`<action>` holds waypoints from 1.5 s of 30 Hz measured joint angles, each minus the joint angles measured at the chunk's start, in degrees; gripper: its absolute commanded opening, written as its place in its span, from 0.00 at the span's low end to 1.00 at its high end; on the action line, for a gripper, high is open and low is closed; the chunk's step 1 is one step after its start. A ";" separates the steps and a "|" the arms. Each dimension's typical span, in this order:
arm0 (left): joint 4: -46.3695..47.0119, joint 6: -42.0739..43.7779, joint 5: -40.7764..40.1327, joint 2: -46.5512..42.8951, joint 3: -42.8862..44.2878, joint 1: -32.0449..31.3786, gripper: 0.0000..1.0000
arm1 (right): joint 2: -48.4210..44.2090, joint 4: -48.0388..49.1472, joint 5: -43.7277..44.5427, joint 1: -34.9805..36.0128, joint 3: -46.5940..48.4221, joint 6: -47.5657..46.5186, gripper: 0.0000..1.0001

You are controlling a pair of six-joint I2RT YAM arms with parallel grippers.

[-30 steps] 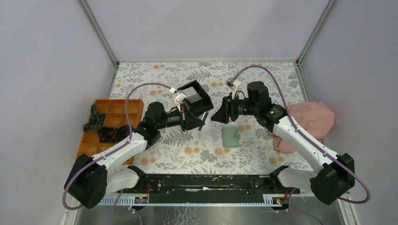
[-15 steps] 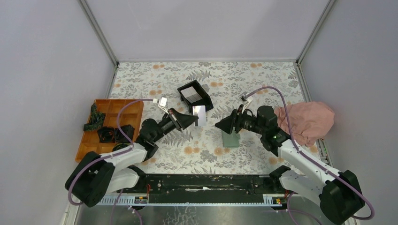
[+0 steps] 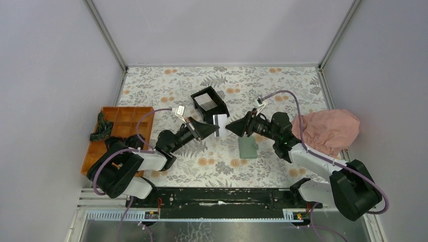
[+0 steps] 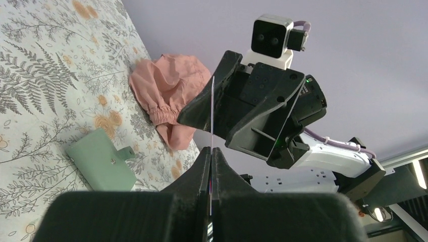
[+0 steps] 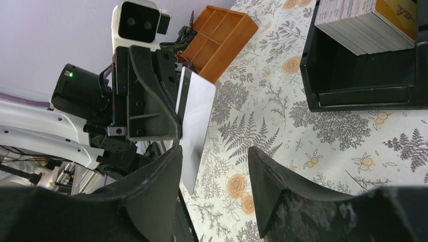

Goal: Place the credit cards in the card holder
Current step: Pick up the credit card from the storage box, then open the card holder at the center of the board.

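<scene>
Nearest the arm bases, the sage-green card holder [image 3: 248, 147] lies closed and flat on the floral desk [image 3: 282, 91], just below the right tool. A little farther back and raised above the desk, the left tool [image 3: 214, 128] is pressed together on one pale credit card [image 3: 219, 124], held on edge. The right tool [image 3: 228, 127] faces it with fingers spread, close to the card; whether they touch cannot be told. Beyond them, a black box [image 3: 222, 109] holds a stack of cards [image 5: 348, 22]. An orange tray [image 3: 121, 115] sits at the left and a pink cloth [image 3: 330, 128] at the right.

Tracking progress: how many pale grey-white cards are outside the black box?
1: a card pinched in the left gripper. Others sit stacked in the box; the closed sage-green wallet may hide some.
</scene>
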 measured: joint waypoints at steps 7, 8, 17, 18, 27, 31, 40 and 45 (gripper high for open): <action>3.48 -1.33 0.96 4.15 1.33 -0.31 0.00 | 5.14 6.51 -1.57 0.02 0.17 3.63 0.38; 4.20 -1.55 1.14 5.09 1.88 -0.35 0.00 | 5.79 7.45 -1.81 0.02 0.20 4.15 0.30; 6.03 -2.21 1.03 7.74 2.67 -0.24 0.59 | 7.32 11.85 -4.17 -0.37 0.37 7.76 0.00; 5.97 -2.03 0.90 7.87 2.67 -0.24 0.65 | 7.30 12.15 -4.57 -0.42 0.39 7.98 0.00; 4.39 -0.90 -0.59 7.91 1.90 0.90 0.65 | -2.23 -4.37 -1.66 -1.11 2.78 2.54 0.00; -2.29 3.02 -2.69 5.60 1.79 0.44 0.64 | -7.13 -19.06 4.13 -1.14 7.48 -2.97 0.00; -30.03 18.47 -16.35 -1.53 8.35 -9.42 0.58 | -7.54 -50.84 19.74 -0.98 14.91 -12.39 0.00; -40.19 23.04 -23.69 -0.33 12.31 -14.45 0.55 | -6.99 -60.50 26.84 1.55 15.96 -14.49 0.00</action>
